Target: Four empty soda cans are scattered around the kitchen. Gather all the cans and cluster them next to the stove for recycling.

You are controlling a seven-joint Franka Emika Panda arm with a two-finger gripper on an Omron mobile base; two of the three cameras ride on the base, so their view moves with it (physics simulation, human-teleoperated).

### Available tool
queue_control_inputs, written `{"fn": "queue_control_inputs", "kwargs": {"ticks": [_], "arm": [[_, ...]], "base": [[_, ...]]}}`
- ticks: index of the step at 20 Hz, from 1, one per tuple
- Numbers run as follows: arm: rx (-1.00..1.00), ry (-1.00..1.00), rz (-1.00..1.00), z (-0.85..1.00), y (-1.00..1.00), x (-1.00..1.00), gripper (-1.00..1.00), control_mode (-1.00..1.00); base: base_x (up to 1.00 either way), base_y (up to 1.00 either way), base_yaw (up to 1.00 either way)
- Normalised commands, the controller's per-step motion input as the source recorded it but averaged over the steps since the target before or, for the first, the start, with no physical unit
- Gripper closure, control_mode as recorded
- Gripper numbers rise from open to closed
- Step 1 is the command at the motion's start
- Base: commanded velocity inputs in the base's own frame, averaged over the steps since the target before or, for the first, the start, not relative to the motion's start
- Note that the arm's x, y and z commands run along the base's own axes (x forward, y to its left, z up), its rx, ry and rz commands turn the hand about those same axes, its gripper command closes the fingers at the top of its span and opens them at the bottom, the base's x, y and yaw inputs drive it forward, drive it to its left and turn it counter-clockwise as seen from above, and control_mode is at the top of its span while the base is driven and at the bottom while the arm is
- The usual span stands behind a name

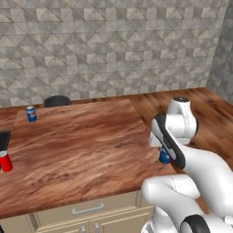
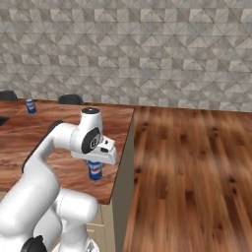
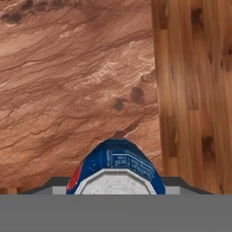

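Gripper (image 2: 95, 165) clamped around cylindrical blue soda can (image 2: 95, 171) above grainy reddish-brown wood countertop (image 2: 39, 142).

Blue can (image 2: 95, 170) upright near desk (image 1: 82, 145) edge at 4 o'clock, silvery top; 2nd blue can (image 1: 31, 113) upright at 10 o'clock, far corner; red can (image 1: 5, 161) upright at 8 o'clock, left edge.

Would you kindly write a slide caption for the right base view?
White arm poised over a blue can near the wooden countertop's right edge; second blue can stands far left.
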Motion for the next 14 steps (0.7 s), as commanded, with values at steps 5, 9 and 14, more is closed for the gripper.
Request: {"fn": "queue_control_inputs", "kwargs": {"ticks": [5, 9, 14], "arm": [[0.00, 0.00, 0.00, 0.28, 0.00, -0.22, 1.00, -1.00], [0.00, 0.00, 0.00, 0.38, 0.00, -0.01, 1.00, -1.00], [0.00, 0.00, 0.00, 0.44, 0.01, 0.00, 1.00, -1.00]], "base": [[0.00, 0.00, 0.00], [0.00, 0.00, 0.00], [0.00, 0.00, 0.00]]}}
